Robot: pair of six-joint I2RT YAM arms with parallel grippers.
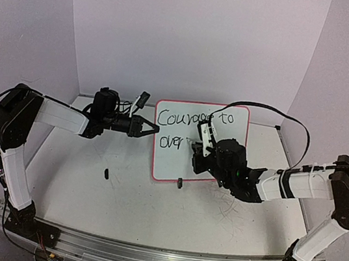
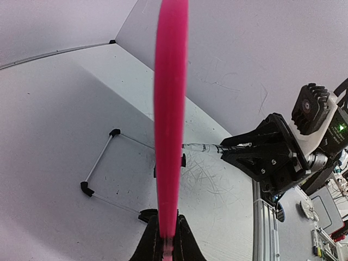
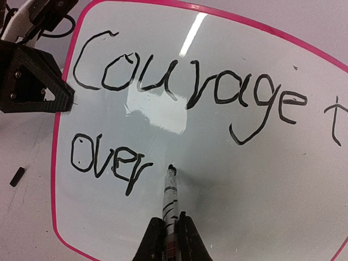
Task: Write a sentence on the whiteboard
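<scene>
At right wrist: you see marker (image 3: 171,190) tip on whiteboard (image 3: 228,179), beside "over".
Overhead: full "Courage to".
Left end effector (image 2: 166,239): clamps whiteboard's pink edge.
Right end effector (image 3: 170,231): clamps marker.

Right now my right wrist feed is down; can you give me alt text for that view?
The right gripper holds a marker with its tip at the whiteboard, just right of the handwritten word "over". Above that the pink-framed board reads "Courage t", cut off at the right edge. The left gripper clamps the frame at upper left.
</scene>
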